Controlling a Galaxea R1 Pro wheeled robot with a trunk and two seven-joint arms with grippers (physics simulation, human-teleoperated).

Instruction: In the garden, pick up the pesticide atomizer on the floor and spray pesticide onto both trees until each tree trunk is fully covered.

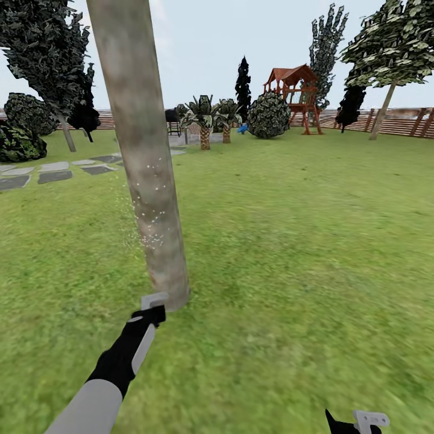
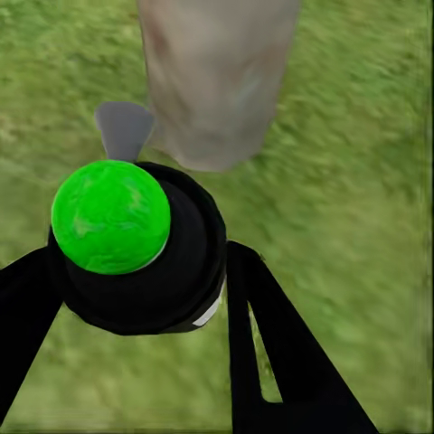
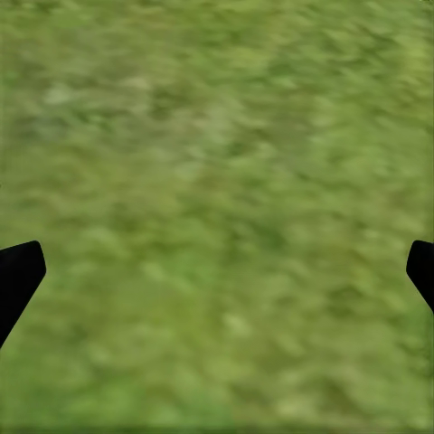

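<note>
Your left tool [image 1: 152, 308] sits low at the foot of the nearest tree trunk [image 1: 141, 150], just beside the bark where it meets the lawn [image 1: 301, 253]. In the left wrist view its two dark fingers [image 2: 271, 353] are clenched around the pesticide atomizer [image 2: 145, 253], a round black body with a glossy bright green cap and a small grey nozzle pointing at the trunk's base [image 2: 217, 81].

The trunk is a thick, straight column, leaning slightly, with mottled pale grey-brown bark. A fine scatter of white pesticide [image 1: 147, 211] specks covers its middle stretch and drifts just off its left edge; the base below looks bare of specks.

Open grass lies on every side of the trunk, widest to your right. Left and further off, flat grey paving stones [image 1: 54, 172] cross the lawn. A second tree [image 1: 389, 72] with a thin slanted trunk stands well apart at the far right, near the brown slat fence [image 1: 404, 120]. Short palms [image 1: 205, 120], a round bush [image 1: 268, 114] and a red wooden play tower [image 1: 298, 96] line the far middle.

Your right tool [image 1: 361, 422] hangs at the lower edge of the head view, released, its fingertips [image 3: 18, 280] spread wide over blurred grass.
</note>
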